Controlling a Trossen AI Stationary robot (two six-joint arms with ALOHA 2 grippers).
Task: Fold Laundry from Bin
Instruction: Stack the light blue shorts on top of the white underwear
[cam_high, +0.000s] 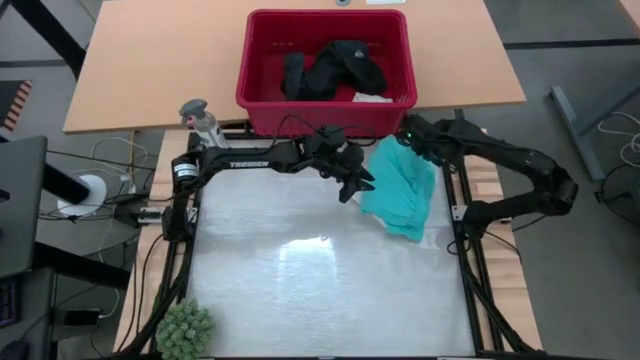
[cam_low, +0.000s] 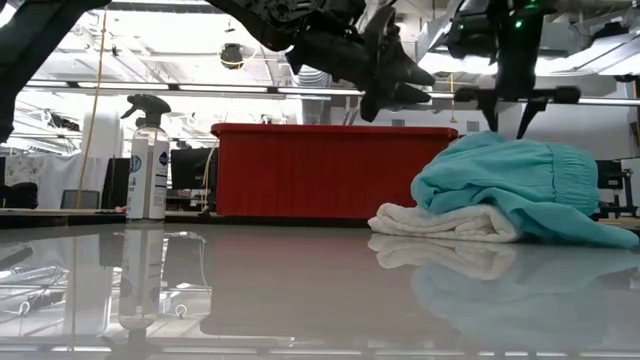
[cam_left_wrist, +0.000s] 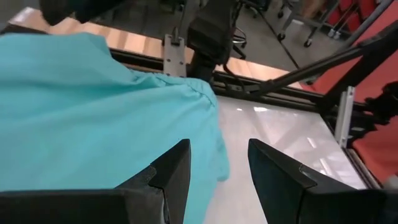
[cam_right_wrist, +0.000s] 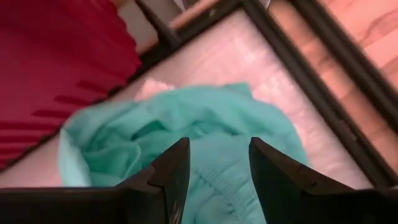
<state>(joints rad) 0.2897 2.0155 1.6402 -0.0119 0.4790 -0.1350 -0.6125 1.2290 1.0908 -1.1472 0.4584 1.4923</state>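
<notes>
The red bin (cam_high: 262, 95) stands past the table's far edge, with black clothing (cam_high: 330, 68) and a small white piece (cam_high: 372, 97) inside. A turquoise shirt (cam_high: 400, 188) lies crumpled at the table's far right, resting on a folded white piece (cam_low: 450, 222). My left gripper (cam_high: 358, 185) hangs open just left of the shirt and above the table, its fingers (cam_left_wrist: 177, 171) pointing toward the shirt's edge (cam_left_wrist: 208, 124). My right gripper (cam_high: 408, 136) is open over the shirt's far end (cam_right_wrist: 205, 127), with nothing between its fingers.
A spray bottle (cam_high: 203, 122) stands at the table's far left corner. A green spiky ball (cam_high: 185, 330) sits at the near left corner. Black frame rails (cam_high: 470, 270) run along the table's sides. The glossy middle of the table (cam_high: 320, 280) lies bare.
</notes>
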